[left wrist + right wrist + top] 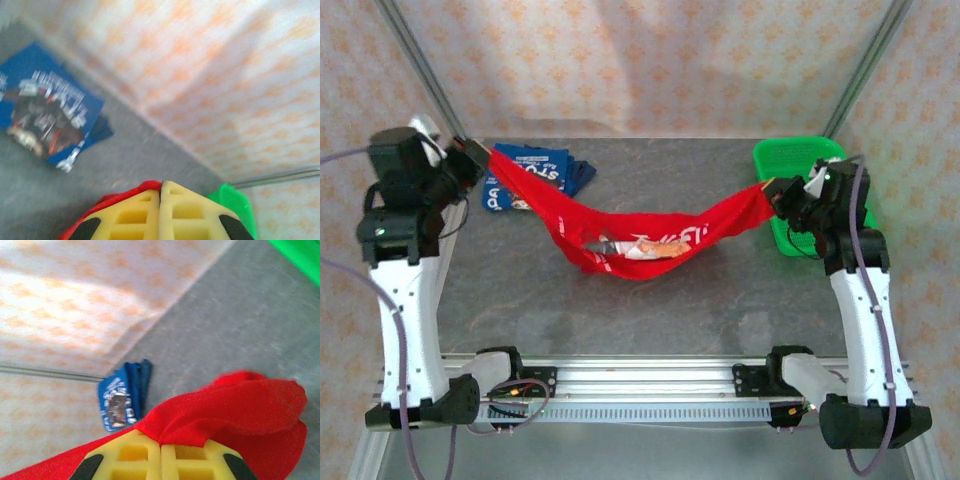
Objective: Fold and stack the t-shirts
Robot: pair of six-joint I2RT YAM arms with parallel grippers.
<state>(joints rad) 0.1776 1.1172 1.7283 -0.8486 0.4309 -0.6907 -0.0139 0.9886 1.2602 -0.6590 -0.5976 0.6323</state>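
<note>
Red shirt [650, 225] hung in the air between both arms, stretched across the far half of the table [650, 300] as a sagging band. Its middle drooped lowest, with white lettering and a pale print showing in the folds (could not tell whether that lowest fold touched the surface).

Left tool [475, 152] was raised at the far left, clamped on one end of the red shirt. From the left wrist, the left tool [161, 187] had its yellow pads pressed together, with red shirt [115, 200] edging out along the left side.

Right tool [770, 190] was raised at the far right, clamped on the other end. From the right wrist, the right tool [161, 445] had its pads together and red shirt [240, 405] bunched over their tips.

Blue shirt [545, 165] lay folded flat on the table at the far left, print up, partly crossed in the overhead view by the red shirt's left end. The left wrist view gave the blue shirt [47, 115] with white lettering and a dark graphic. The right wrist view caught the blue shirt [119, 402] small, near the patterned wall [650, 60].

Green basket [790, 155] sat at the far right corner, just behind the right tool. A corner of the basket [232, 200] showed beside the left pads, and an edge of the basket [300, 250] at the top right of the right wrist view.
</note>
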